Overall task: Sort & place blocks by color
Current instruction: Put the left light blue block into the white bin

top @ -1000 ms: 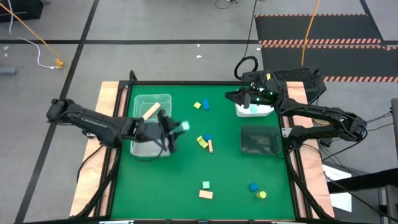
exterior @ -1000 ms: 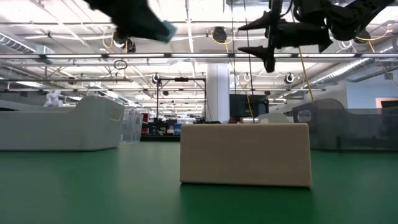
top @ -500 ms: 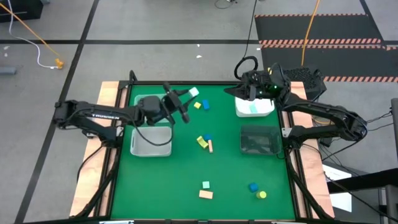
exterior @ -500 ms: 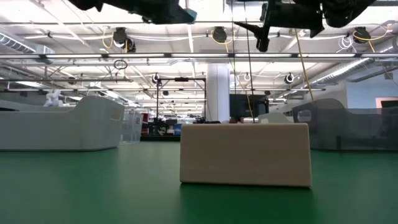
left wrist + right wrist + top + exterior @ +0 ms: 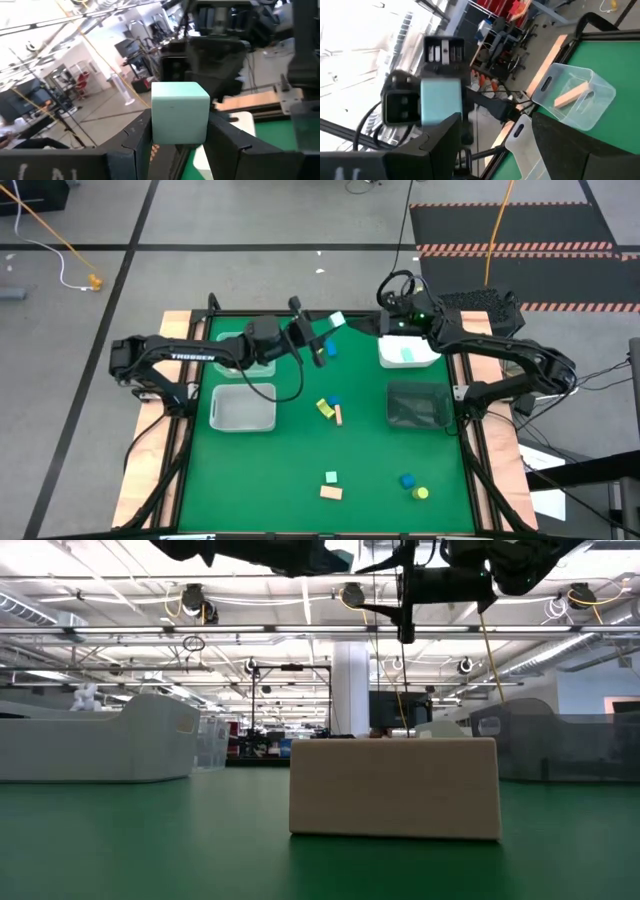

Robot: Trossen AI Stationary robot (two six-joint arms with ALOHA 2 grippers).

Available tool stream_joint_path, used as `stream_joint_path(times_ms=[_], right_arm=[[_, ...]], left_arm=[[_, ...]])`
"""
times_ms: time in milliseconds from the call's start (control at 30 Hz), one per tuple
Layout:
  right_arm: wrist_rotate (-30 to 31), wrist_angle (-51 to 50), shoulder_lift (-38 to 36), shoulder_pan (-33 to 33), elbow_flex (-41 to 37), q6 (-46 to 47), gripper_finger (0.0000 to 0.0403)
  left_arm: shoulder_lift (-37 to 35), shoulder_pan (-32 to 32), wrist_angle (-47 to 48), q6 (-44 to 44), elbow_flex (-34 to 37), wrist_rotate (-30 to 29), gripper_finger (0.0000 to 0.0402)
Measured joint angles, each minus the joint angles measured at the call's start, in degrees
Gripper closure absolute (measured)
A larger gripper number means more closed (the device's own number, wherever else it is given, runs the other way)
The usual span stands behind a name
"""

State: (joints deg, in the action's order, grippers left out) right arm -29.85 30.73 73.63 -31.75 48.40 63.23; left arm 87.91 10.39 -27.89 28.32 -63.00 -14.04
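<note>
High view: upper centre, left gripper [image 5: 330, 325] is pinching a mint block [image 5: 337, 320] toward right gripper [image 5: 383, 327], jaws spread, seemingly for handover.

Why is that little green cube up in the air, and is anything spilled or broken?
Nothing looks spilled or damaged. The mint green cube is clamped in the left gripper, held high over the table's far edge, facing the open right gripper. Several other blocks lie loose on the green mat, simply unsorted.
</note>
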Motion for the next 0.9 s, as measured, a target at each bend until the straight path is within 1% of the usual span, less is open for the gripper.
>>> stream_joint_path(times_ms=[133,267,333,400,500,600,667,767,900], right_arm=[[-0.15,2.96,0.72,0.01,0.00,0.76,0.0167],[-0.28,2.63,-0.15,-0.02,0.09,0.99,0.0167],[-0.30,3.47,-0.44,-0.09,0.09,1.91,0.0164],[-0.37,3.75,-0.59,-0.15,0.09,3.28,0.0156],[-0.39,3.38,-0.57,-0.15,0.09,5.61,0.0144],[-0.39,3.19,-0.27,-0.12,0.09,6.83,0.0135],[-0.42,3.31,-0.29,0.06,0.09,7.43,0.0131],[-0.33,3.54,-0.29,0.49,0.09,8.11,0.0131],[-0.13,5.66,-0.31,1.55,0.09,8.03,0.0131]], left_arm=[[0.14,-0.02,1.83,0.02,0.02,-0.04,0.0254],[0.11,-0.02,1.70,0.34,0.02,-3.98,0.0254],[0.11,0.18,1.71,0.31,0.02,-4.23,0.0254],[0.11,0.31,2.32,-0.45,0.02,-3.59,0.0254],[0.27,0.22,2.39,-1.91,0.02,-1.03,0.0254],[0.29,0.02,2.11,-1.91,0.02,-0.53,0.0254],[0.29,0.06,2.33,-1.89,0.02,-0.30,0.0254],[0.31,0.14,2.38,-1.91,0.02,2.02,0.0254],[0.31,0.02,2.37,-2.68,0.04,2.69,0.0254]])
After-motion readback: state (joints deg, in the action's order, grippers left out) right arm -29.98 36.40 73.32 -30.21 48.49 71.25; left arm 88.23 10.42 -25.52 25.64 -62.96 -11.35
